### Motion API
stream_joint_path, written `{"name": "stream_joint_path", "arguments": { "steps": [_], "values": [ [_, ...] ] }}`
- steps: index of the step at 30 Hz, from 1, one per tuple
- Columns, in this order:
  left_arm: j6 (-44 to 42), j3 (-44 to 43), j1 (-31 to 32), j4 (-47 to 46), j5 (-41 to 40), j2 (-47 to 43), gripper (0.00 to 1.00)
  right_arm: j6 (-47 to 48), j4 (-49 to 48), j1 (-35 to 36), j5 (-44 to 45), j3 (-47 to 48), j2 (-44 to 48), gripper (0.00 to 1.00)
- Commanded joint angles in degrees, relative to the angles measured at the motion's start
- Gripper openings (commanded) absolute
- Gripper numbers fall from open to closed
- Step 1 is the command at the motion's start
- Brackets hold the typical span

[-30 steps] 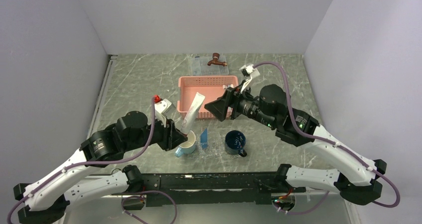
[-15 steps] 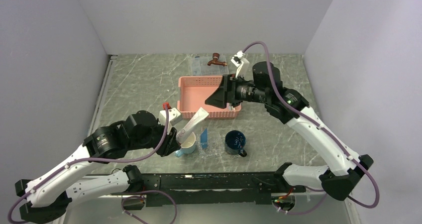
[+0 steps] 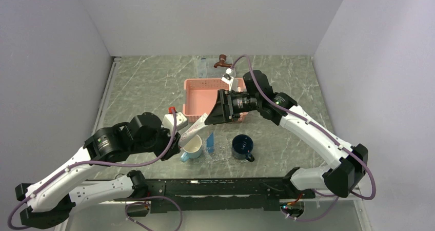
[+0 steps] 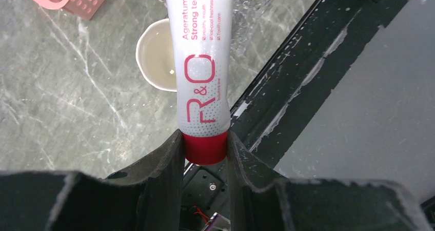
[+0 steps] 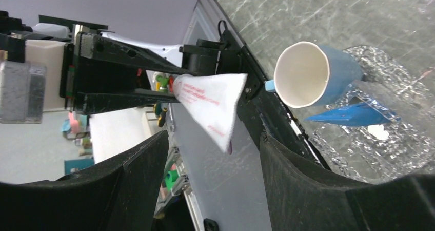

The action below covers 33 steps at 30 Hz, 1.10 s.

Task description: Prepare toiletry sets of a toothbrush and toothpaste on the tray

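The left arm stretches low over the table. The left gripper (image 4: 205,140) pinches the red cap of a white toothpaste tube (image 4: 201,61), held in the air above a pale cup (image 4: 156,56). The tube's long axis points toward the pink basket (image 3: 202,90), flat end foremost. Its label reads "R&O" and "Strong teeth". The right arm bends leftward, and the right gripper (image 5: 214,138) faces that flat end, jaws spread wide.

Bright, even overhead light, soft shadows; wrist views sharp centrally, foreground fingers slightly blurred
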<state>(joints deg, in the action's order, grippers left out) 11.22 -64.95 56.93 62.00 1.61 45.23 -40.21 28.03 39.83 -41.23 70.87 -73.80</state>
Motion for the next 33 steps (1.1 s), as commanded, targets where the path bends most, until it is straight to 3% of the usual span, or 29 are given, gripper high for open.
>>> {"name": "stream_joint_path", "arguments": {
  "steps": [1,14,33],
  "values": [
    [-2.65,-2.45,0.12,0.1,-4.02,1.01,0.0,-4.19,-6.56,-0.21,-4.99,-0.27,-0.04,0.67],
    [-3.23,-2.21,0.99,-0.69,-7.37,-1.02,0.0,-10.21,-12.89,-0.26,-4.81,-0.91,-5.49,0.62],
    [-3.23,-1.32,2.73,-1.44,-10.11,-1.7,0.0,-14.88,-20.11,2.87,-7.67,0.9,-11.41,0.45]
  ]
}}
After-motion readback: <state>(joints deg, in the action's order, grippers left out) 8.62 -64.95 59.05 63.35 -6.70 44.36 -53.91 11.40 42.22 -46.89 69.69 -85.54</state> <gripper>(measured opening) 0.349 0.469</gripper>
